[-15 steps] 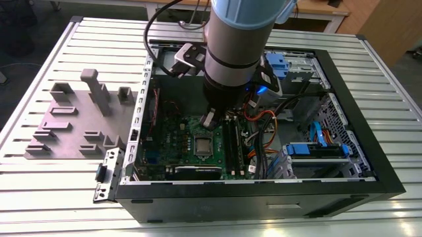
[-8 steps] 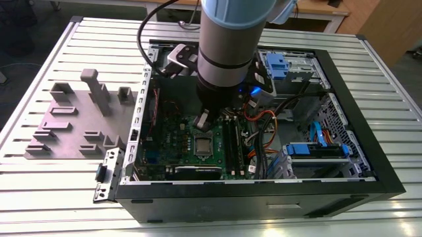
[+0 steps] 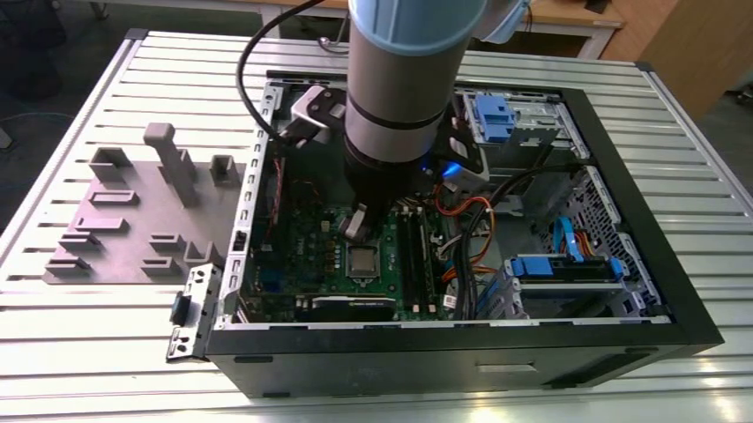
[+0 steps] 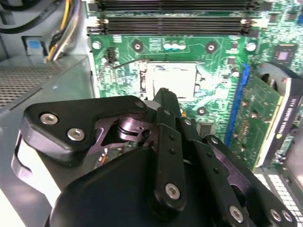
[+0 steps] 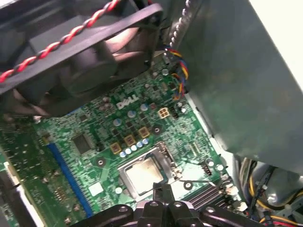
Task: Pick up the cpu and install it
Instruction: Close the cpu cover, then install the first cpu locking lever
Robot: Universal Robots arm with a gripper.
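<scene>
- One cpu (image 5: 143,174) you see seated in its socket: flat silver-grey square (paler rim).
- Gripper (image 5: 162,189) jaws pinched together, empty, just above it.
- Ext. view adds fixture tray (image 3: 130,220) beside pc case (image 3: 612,176).

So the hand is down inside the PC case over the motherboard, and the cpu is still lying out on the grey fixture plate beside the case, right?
Not quite. The hand is inside the case over the motherboard, but the cpu sits in its socket on the board, as the first wrist view shows, not on the grey fixture plate.

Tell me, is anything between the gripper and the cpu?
Nothing: in the first wrist view the gripper sits just above the cpu, with no object between them.
</scene>
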